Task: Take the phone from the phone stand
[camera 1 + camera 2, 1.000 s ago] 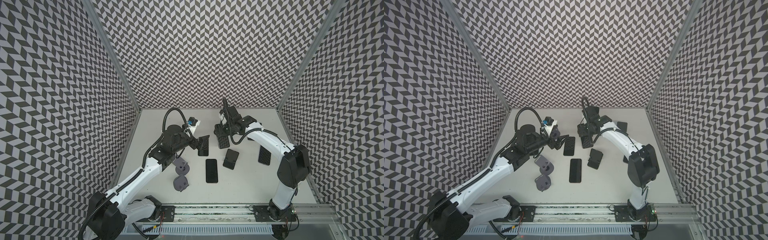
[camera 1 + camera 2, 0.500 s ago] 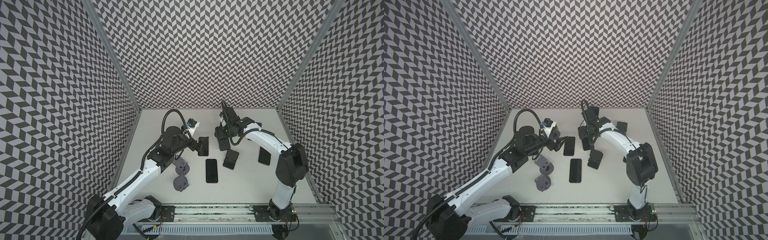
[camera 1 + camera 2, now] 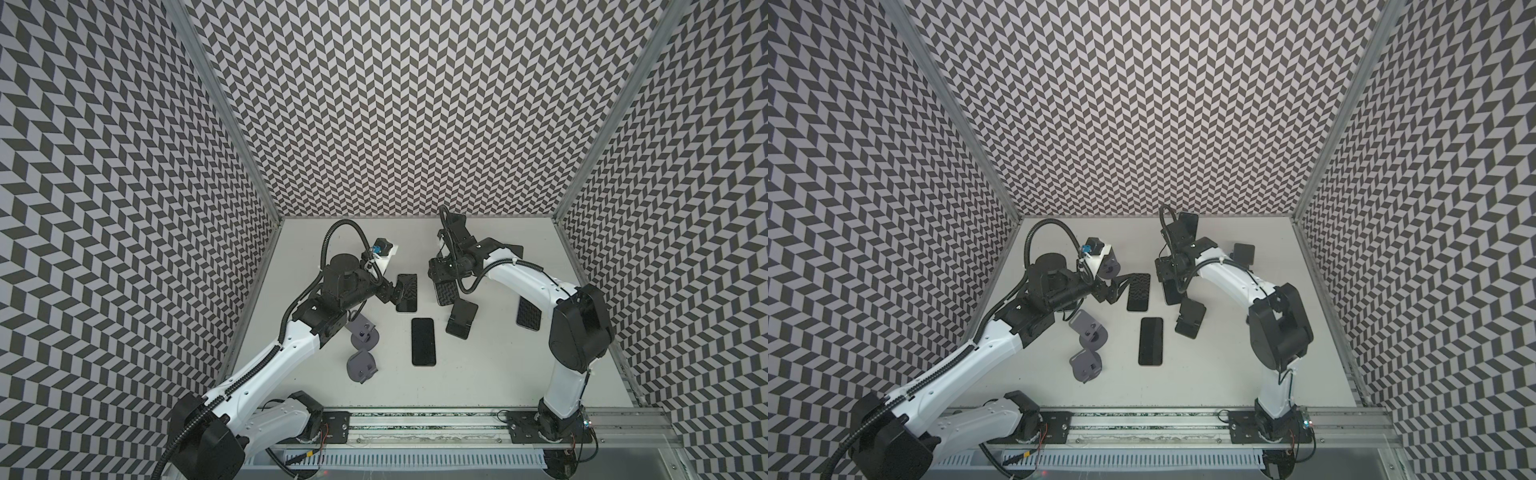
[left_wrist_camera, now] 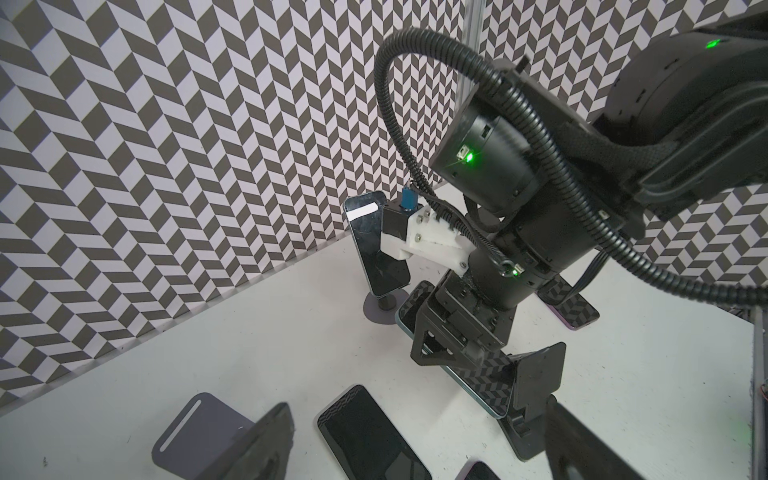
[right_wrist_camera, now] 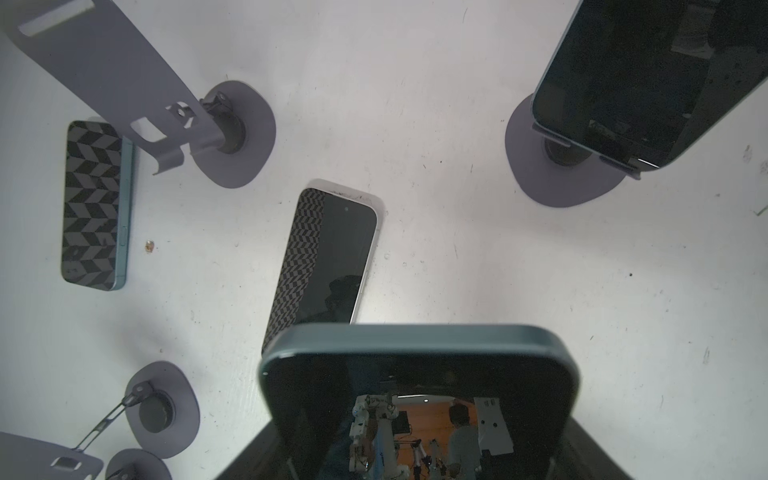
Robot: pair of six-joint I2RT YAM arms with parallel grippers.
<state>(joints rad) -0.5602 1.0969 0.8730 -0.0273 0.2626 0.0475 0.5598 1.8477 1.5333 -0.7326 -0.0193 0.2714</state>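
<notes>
My right gripper (image 3: 445, 279) is shut on a blue-edged phone (image 4: 482, 376), gripping its upper part. The phone (image 5: 415, 374) hangs tilted, its lower end right beside the upright plate of the black phone stand (image 3: 461, 318), which also shows in the left wrist view (image 4: 538, 382). Whether phone and stand touch is unclear. My left gripper (image 3: 397, 291) is open, its fingers (image 4: 266, 444) spread low above another phone (image 3: 407, 293) lying flat on the table.
A phone (image 4: 376, 249) sits on a grey stand (image 5: 561, 178) at the back. Flat phones lie mid-table (image 3: 423, 341) and at the right (image 3: 528, 313). Two empty grey stands (image 3: 363, 332) (image 3: 361, 365) are near the left arm. Patterned walls enclose three sides.
My right gripper has come down a little toward the front with the phone in it. The left gripper has sunk slightly by the flat phone. The black stand has not moved.
</notes>
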